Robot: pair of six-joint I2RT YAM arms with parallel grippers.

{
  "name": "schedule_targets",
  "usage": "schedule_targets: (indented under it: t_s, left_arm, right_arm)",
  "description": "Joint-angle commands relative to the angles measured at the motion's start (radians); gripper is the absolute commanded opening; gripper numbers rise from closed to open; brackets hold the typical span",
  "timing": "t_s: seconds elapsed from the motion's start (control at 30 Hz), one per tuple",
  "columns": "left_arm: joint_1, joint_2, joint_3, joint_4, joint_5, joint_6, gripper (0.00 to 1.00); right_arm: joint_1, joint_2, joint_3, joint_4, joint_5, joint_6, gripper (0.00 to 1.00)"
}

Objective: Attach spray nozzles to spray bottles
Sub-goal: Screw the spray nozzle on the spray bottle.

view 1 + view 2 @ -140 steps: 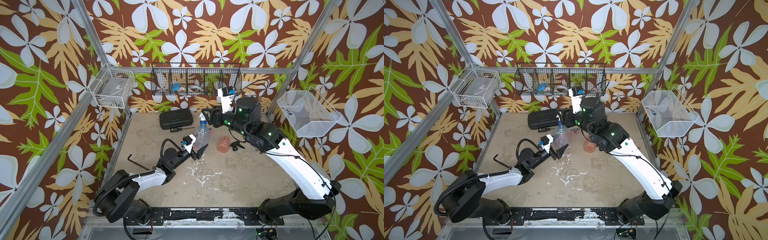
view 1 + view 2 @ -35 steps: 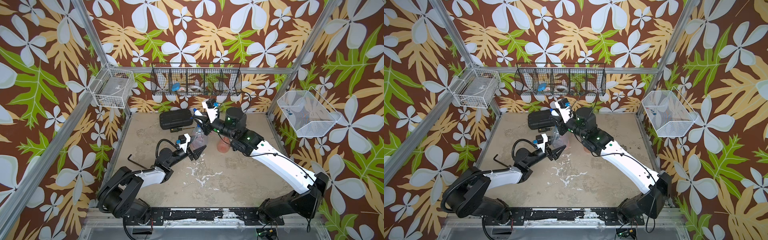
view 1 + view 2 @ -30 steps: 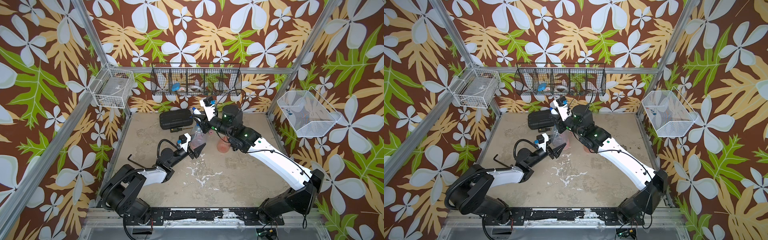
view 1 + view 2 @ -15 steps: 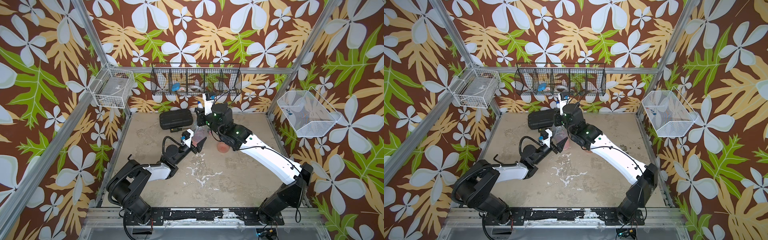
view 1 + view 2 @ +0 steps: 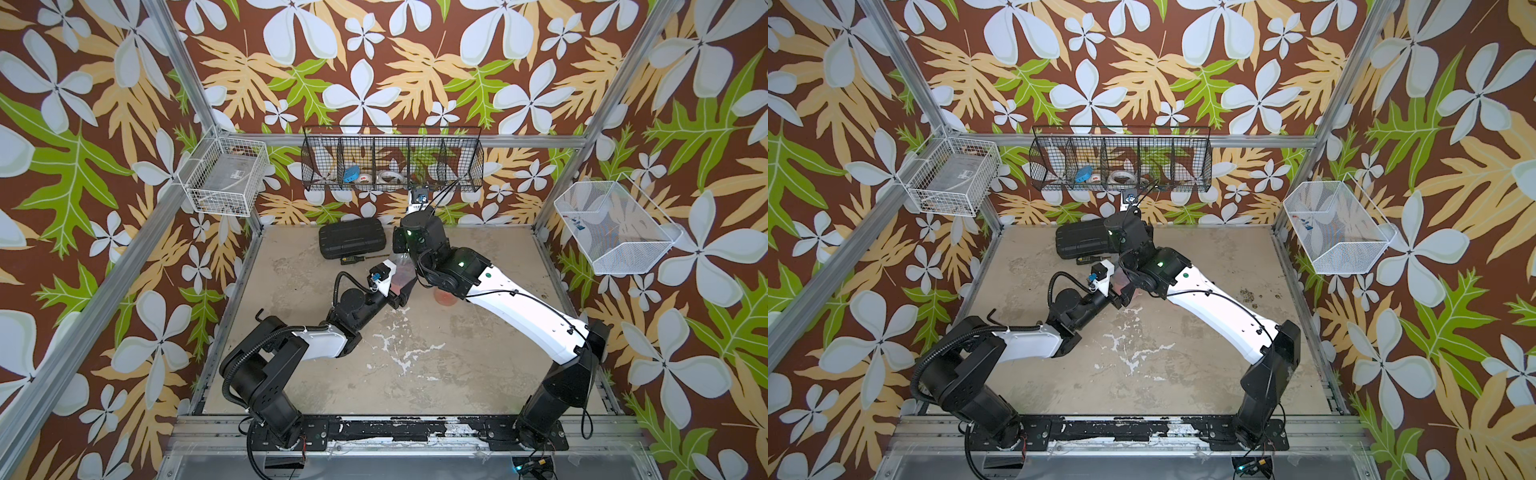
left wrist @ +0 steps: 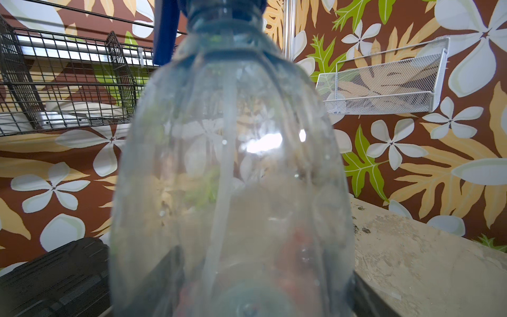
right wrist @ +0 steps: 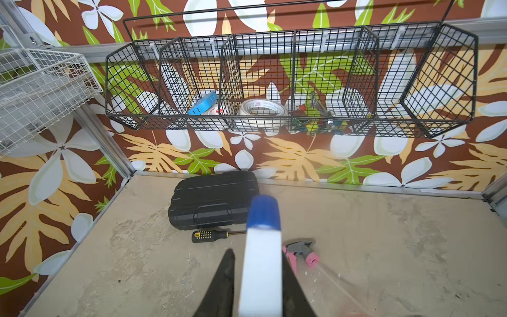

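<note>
The left end effector [image 5: 401,291] is closed on the lower body of the clear bluish plastic bottle [image 6: 233,170]. Its dark fingers [image 6: 369,300] show beside the bottle's base in the left wrist view. In a top view the bottle [image 5: 402,270] is just in front of the flat black ribbed case [image 5: 351,239], off that case's right end, and the two arms largely cover it.

The right end effector [image 7: 259,285] is clamped on the white body of the white-and-blue trigger nozzle [image 7: 262,263], with a black finger on each side. The nozzle sits on the clear bottle's neck. Its blue collar rings the mouth and its thin dip tube [image 6: 226,153] runs down inside the bottle. How far the collar is screwed on cannot be told.

A grey-and-pink trigger nozzle [image 7: 300,251] lies on the beige surface [image 7: 384,233] in front of the case and past its right end, apart from it. A small black-and-yellow handled tool [image 7: 210,235] lies just in front of the case's front edge. A translucent orange-red bottle [image 5: 444,297] is farther from the case than the clear bottle, partly under the right arm.
</note>
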Motion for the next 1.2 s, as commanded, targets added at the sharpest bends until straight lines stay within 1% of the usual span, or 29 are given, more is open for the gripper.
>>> schedule_targets:
  t_s: [0.0,0.1,0.27,0.4,0.53,0.63,0.83,0.87,0.97,1.1,1.17]
  left_arm:
    - [0.003,0.002,0.027,0.302,-0.06,-0.061,0.59]
    - [0.004,0.02,0.02,0.34,-0.038,-0.073,0.59]
    - [0.004,0.026,0.007,0.378,-0.015,-0.086,0.58]
    - [0.003,0.029,0.008,0.373,0.019,-0.089,0.59]
    - [0.003,0.032,0.007,0.357,0.031,-0.084,0.59]
    - [0.003,0.041,0.008,0.351,0.038,-0.081,0.59]
    - [0.003,0.042,0.014,0.307,0.071,-0.075,0.59]
    - [0.003,0.038,0.013,0.297,0.076,-0.072,0.59]
    - [0.003,0.033,0.006,0.281,0.09,-0.071,0.59]
    - [0.003,0.031,-0.002,0.271,0.111,-0.077,0.6]
    - [0.004,0.032,-0.007,0.271,0.125,-0.082,0.6]
  right_arm:
    - [0.006,-0.015,-0.011,-0.21,-0.05,-0.021,0.01]
    - [0.005,-0.038,-0.011,-0.195,-0.092,-0.04,0.11]
    - [0.007,-0.076,-0.028,-0.174,-0.123,-0.065,0.27]
    - [0.007,-0.105,-0.03,-0.166,-0.154,-0.083,0.36]
    - [0.007,-0.132,-0.023,-0.165,-0.218,-0.11,0.46]
    - [0.006,-0.155,-0.032,-0.164,-0.254,-0.122,0.51]
    - [0.003,-0.254,-0.105,-0.126,-0.356,-0.188,0.67]
    - [-0.002,-0.269,-0.118,-0.12,-0.374,-0.198,0.68]
    - [-0.045,-0.324,-0.165,-0.09,-0.497,-0.224,0.7]
    - [-0.162,-0.388,-0.22,-0.019,-0.73,-0.221,0.71]
    - [-0.227,-0.389,-0.216,0.002,-0.824,-0.21,0.72]
